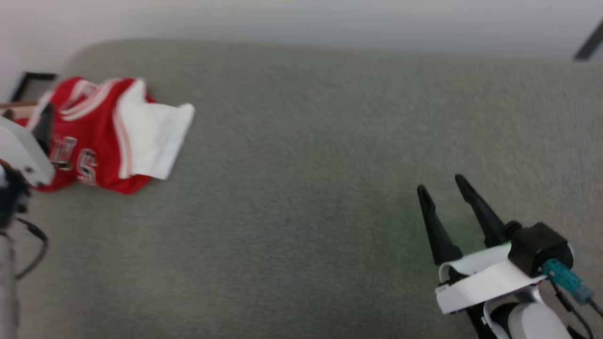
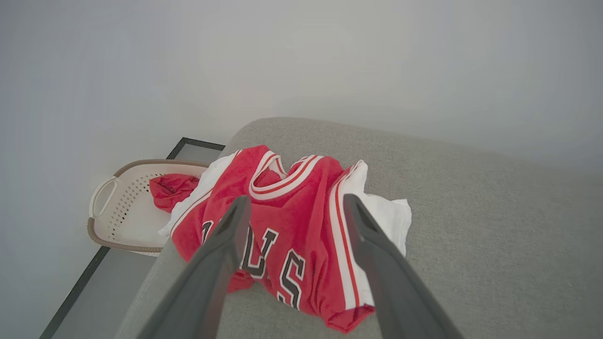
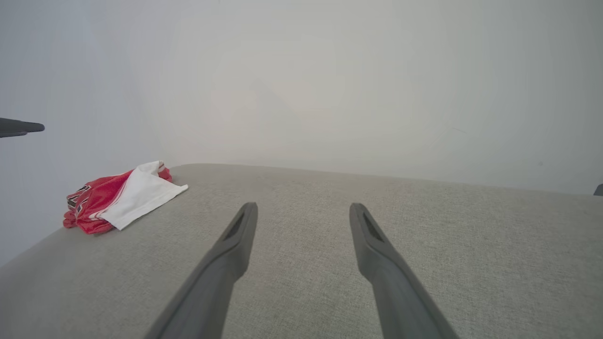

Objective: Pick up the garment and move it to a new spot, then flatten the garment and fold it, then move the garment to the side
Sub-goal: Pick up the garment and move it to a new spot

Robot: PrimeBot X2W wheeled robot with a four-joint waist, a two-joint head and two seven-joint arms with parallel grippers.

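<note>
Garment [image 2: 292, 221] crumpled, near parted left jaws, far from right jaws

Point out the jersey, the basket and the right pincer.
jersey [image 2: 304, 219], left wrist view, red chest below the collar.
basket [image 2: 126, 213], left wrist view, perforated inner wall.
right pincer [image 1: 439, 182], head view, midway between its fingertips.

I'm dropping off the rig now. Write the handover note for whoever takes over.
Left gripper: open, empty, poised over the garment, fingers either side of its lettering.
Right gripper: open, empty, over bare grey padded surface, far from the garment.
Garment: crumpled at the surface's far-left corner, one white sleeve spread out. The basket beyond that edge holds a plain red cloth, which is not part of the job.
Done: nothing that shows; no grasp yet.
Left: pick up, move, flatten, fold, set aside.
</note>
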